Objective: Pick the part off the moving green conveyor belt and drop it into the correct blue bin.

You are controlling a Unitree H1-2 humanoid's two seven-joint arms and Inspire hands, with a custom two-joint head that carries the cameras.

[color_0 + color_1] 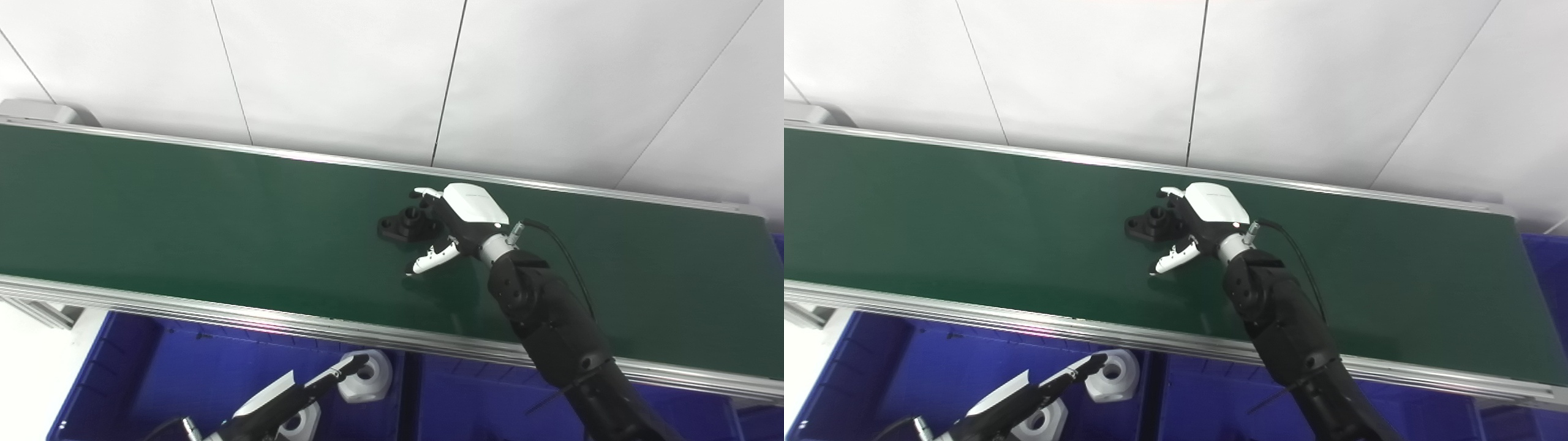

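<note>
Black part [404, 225] is lying mid-belt [184, 214] while your right hand [456, 223] is reaching it, fingers apart, not yet clamped, and your left hand [288, 395], holding nothing, is waiting over the blue bin [122, 361].

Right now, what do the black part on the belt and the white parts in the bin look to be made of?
Black part: probably matte moulded plastic, since it shows a dull surface with no glint; painted metal is possible. White parts: look like smooth, slightly glossy plastic, with rounded moulded edges and soft highlights. Belt: green, matte, rubbery-looking sheet.
</note>
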